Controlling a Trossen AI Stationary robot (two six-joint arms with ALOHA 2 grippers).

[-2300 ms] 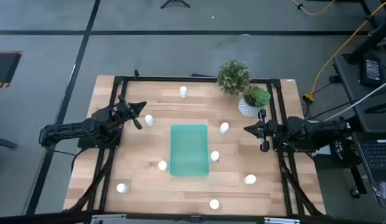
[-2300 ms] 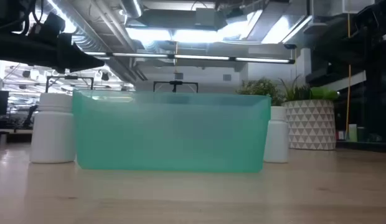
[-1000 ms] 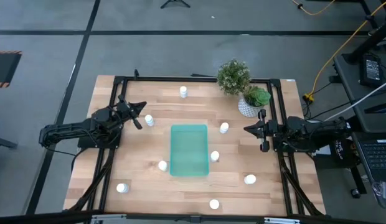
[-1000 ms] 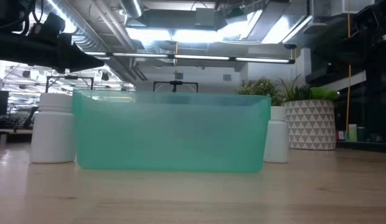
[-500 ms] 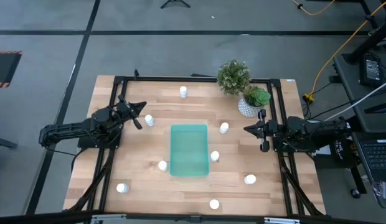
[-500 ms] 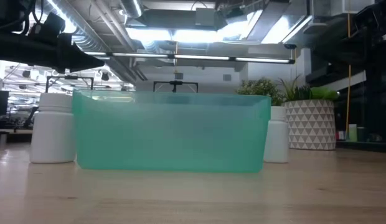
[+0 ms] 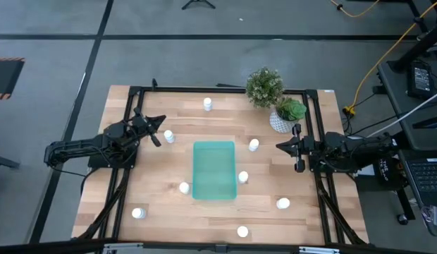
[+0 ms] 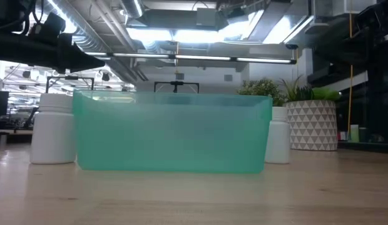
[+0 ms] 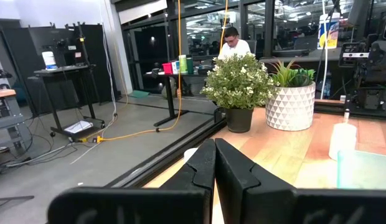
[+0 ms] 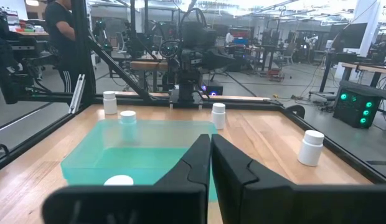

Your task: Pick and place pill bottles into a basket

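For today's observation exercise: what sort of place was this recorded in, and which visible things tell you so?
Probably a robotics lab or workshop: two robot arms at a framed wooden table, exposed ceiling ducts, and workbenches with equipment beyond.

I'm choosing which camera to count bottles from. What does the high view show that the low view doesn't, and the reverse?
Only the high view shows both arms in full, the left gripper and right gripper shut and empty beside the basket, and eight pill bottles scattered on the table. Only the low view shows the ceiling lights and room behind. Both show the basket, two bottles flanking it, and the plant pot.
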